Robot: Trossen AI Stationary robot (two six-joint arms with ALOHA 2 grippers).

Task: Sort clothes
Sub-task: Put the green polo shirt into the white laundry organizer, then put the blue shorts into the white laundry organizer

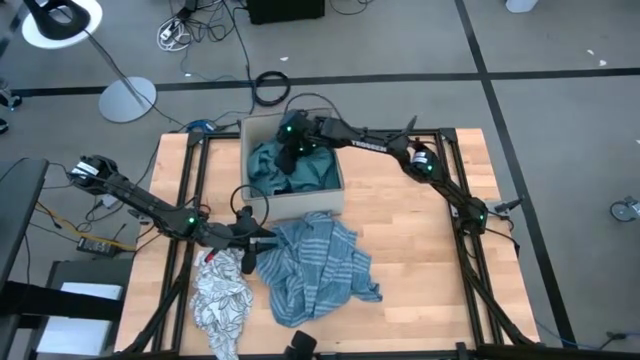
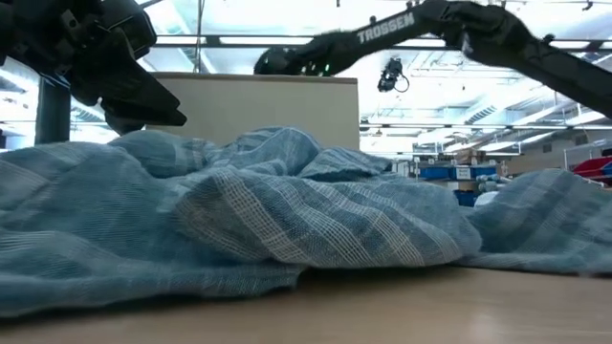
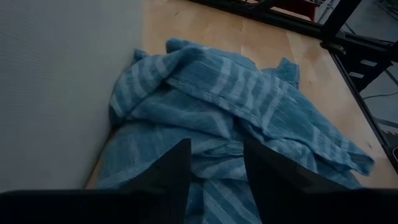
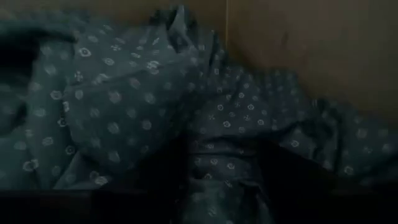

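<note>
A blue-striped garment (image 1: pixel 315 270) lies spread and rumpled on the table in front of the tan box (image 1: pixel 335 205); it fills the low view (image 2: pixel 287 210). My left gripper (image 1: pixel 250 245) is open at the garment's left edge, beside the box wall (image 3: pixel 56 93), its fingers over the cloth (image 3: pixel 214 155). A teal dotted garment (image 1: pixel 290 170) lies bunched inside the box. My right gripper (image 1: pixel 290 140) reaches down into the box, right over that garment (image 4: pixel 137 106). A white-grey patterned piece (image 1: pixel 222 300) lies on the table at the near left. My left gripper is over the striped garment (image 3: pixel 214 158) near its left edge, slanting down from the table's left. I cannot tell whether the fingers touch the cloth, which lies slack on the table.
The box stands at the table's far middle, open at the top. Bare wood (image 1: pixel 430 250) lies to the right of the striped garment. The table's black frame rails (image 1: pixel 470 270) run along both sides. A dark object (image 1: pixel 300 345) sits at the near edge.
</note>
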